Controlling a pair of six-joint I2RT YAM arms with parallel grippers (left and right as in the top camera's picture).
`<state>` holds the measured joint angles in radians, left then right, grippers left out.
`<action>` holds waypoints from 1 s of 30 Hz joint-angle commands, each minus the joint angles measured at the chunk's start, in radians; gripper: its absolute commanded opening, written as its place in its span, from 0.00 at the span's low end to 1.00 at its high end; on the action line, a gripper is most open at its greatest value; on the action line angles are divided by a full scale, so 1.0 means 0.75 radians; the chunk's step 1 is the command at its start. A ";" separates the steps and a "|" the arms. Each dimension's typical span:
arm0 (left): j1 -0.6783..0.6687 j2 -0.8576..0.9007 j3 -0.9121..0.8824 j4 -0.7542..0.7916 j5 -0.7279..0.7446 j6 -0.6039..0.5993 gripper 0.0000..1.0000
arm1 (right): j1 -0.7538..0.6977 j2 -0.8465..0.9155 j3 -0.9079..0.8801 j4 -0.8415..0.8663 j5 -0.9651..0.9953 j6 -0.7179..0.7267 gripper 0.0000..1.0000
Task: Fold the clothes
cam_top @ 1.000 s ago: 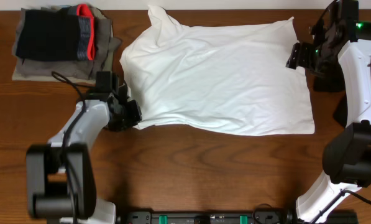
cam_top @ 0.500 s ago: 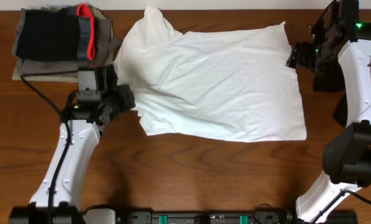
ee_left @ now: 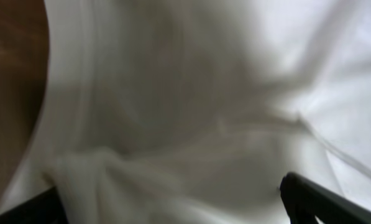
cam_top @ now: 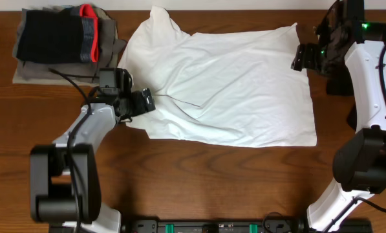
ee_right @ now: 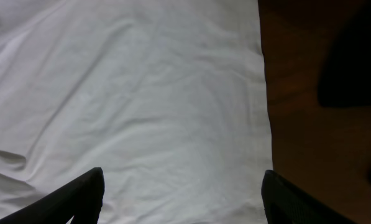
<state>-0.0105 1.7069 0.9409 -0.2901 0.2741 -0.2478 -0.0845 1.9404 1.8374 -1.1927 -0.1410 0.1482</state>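
A large white T-shirt (cam_top: 225,84) lies spread and wrinkled across the wooden table, with a raised crease running through its left half. My left gripper (cam_top: 144,102) sits at the shirt's lower left edge. In the left wrist view its jaws (ee_left: 173,208) stand wide apart with bunched white fabric (ee_left: 191,124) lying between them. My right gripper (cam_top: 300,57) hovers open at the shirt's upper right corner. The right wrist view shows its dark fingertips (ee_right: 79,199) spread over the shirt's right edge (ee_right: 260,93), gripping nothing.
A stack of grey, black and red-trimmed garments (cam_top: 63,39) sits at the back left corner. Bare wooden table (cam_top: 212,181) runs along the front. The right arm's body (cam_top: 374,97) stands along the right edge.
The left gripper dragged the shirt's left edge backward, then opened and let the fabric go. The shirt now lies shifted left and more creased. The right gripper moved slightly left.
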 commanded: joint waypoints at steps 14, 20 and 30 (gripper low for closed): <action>-0.076 -0.443 0.015 -0.717 -0.021 0.326 0.90 | 0.010 -0.002 -0.004 0.037 0.009 -0.020 0.81; -0.139 -0.313 0.015 -0.647 -0.033 0.341 0.79 | 0.010 -0.001 -0.004 0.040 0.009 -0.020 0.81; -0.189 -0.039 0.015 -0.576 -0.032 0.350 0.77 | 0.009 -0.001 -0.004 0.035 0.010 -0.021 0.81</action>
<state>-0.1474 1.6489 0.9451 -0.7296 0.2581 0.0002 -0.0837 1.9404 1.8370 -1.1633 -0.1402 0.1478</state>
